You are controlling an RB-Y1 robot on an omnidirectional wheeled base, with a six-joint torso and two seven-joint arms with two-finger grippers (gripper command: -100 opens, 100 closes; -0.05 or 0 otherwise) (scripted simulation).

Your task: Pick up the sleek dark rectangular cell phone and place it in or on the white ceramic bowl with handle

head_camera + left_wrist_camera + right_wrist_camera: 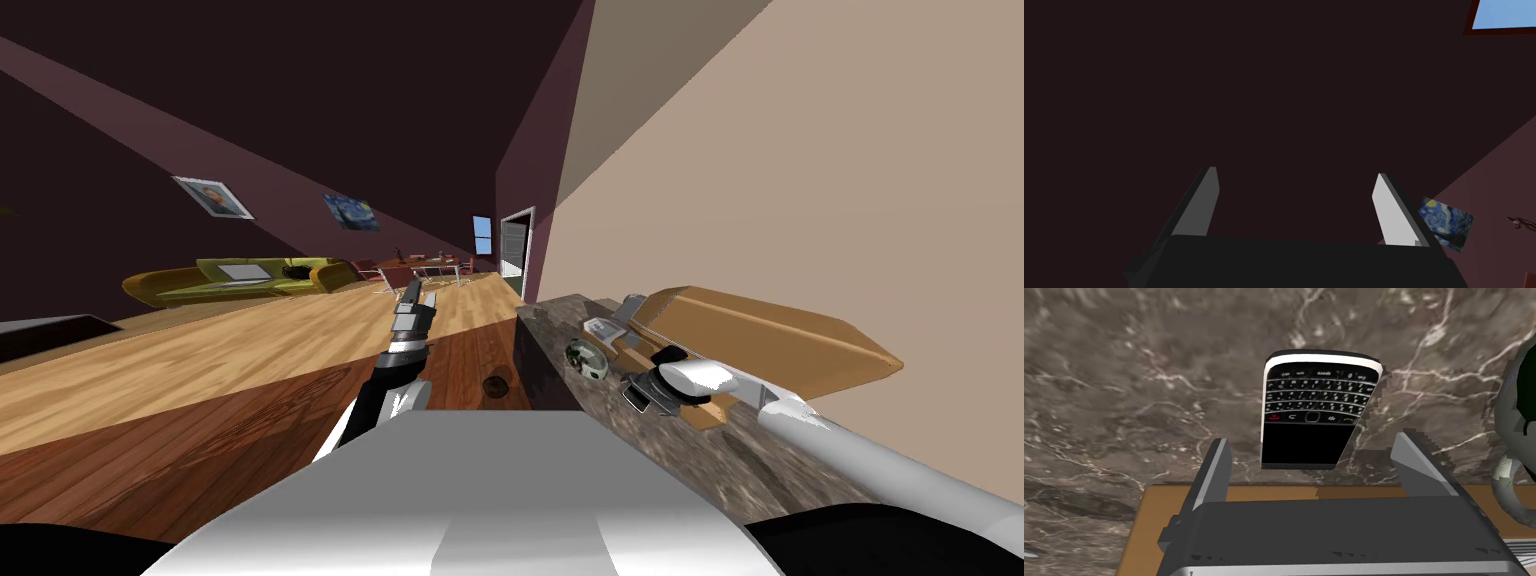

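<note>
A dark rectangular cell phone [1316, 410] with a small keypad stands upright on its screen end on a marble counter [1124, 388]. My right gripper [1316, 438] hovers over it, open; the phone's screen end sits between the fingertips, touching neither. The white bowl [1516, 438] with a dark inside and a curved handle stands just beside the phone and gripper. In the head view the bowl [587, 358] is on the counter just ahead of my right hand. My left gripper [1296, 172] is open and holds nothing, raised over the wooden floor [412, 293].
A wooden board [1249, 493] lies on the counter under my right hand. A large tan wooden block [770, 330] runs along the wall behind it. A small grey object [600, 327] sits beyond the bowl. A dark round thing [496, 386] lies on the floor.
</note>
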